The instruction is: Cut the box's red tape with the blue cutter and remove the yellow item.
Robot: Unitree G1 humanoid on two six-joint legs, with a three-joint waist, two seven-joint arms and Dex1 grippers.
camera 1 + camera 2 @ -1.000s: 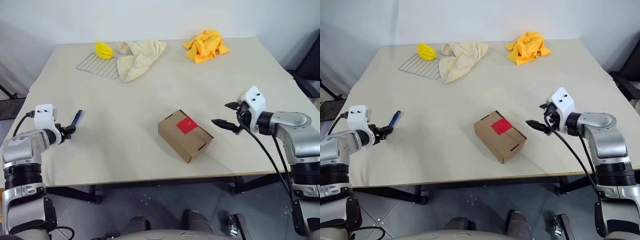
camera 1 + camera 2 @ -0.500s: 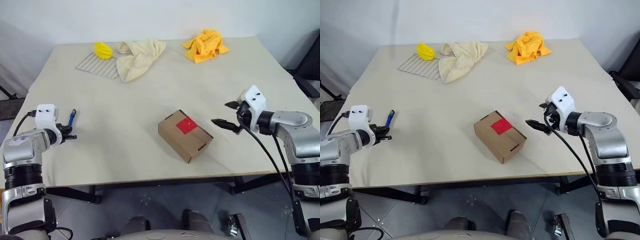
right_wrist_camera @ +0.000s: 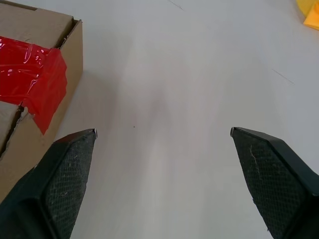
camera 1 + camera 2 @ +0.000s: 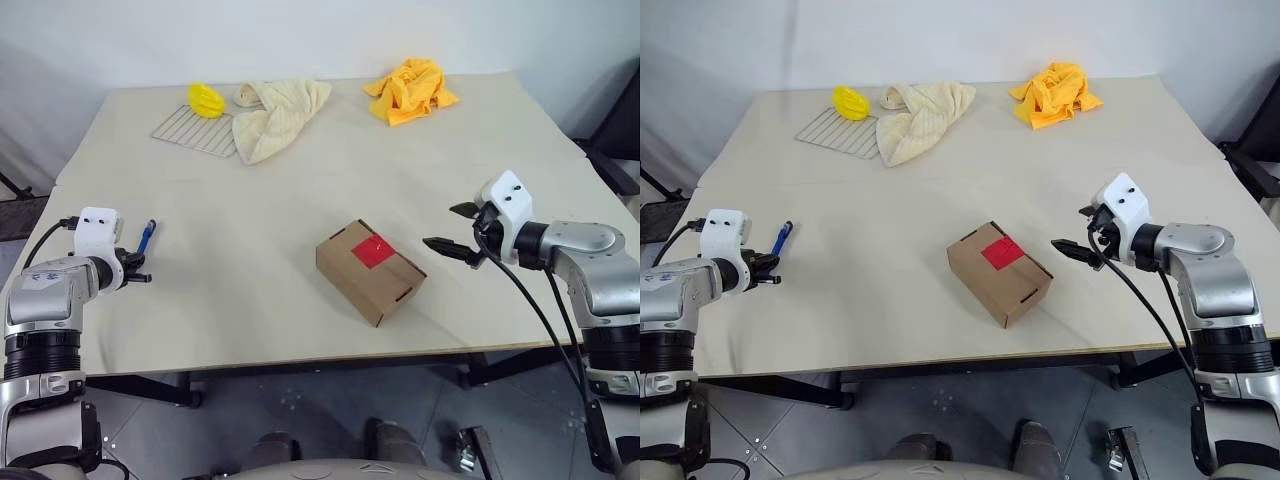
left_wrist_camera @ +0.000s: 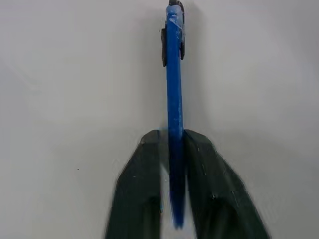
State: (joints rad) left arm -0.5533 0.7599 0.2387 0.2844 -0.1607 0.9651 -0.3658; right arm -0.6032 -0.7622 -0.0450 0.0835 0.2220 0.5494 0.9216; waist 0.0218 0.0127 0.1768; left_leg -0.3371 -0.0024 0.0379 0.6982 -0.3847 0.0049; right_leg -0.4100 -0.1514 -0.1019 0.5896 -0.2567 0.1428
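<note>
On the bench (image 4: 300,180) in the head views, one box (image 4: 370,270) sits near the front edge, its red tape (image 4: 374,250) unbroken. At far left, the left gripper (image 4: 135,268) has the one blue cutter (image 4: 147,236); the right gripper (image 4: 455,230) hovers just right of the box, jaws wide and empty.

Left wrist view: both fingers (image 5: 139,194) press the cutter's shaft, tip pointing away.

Right wrist view: the taped box corner lies ahead of spread fingers (image 3: 65,179).

Judging by this, the pick-up is under way; next, carry the blade to the tape. The yellow item is on the wire rack at the back.
</note>
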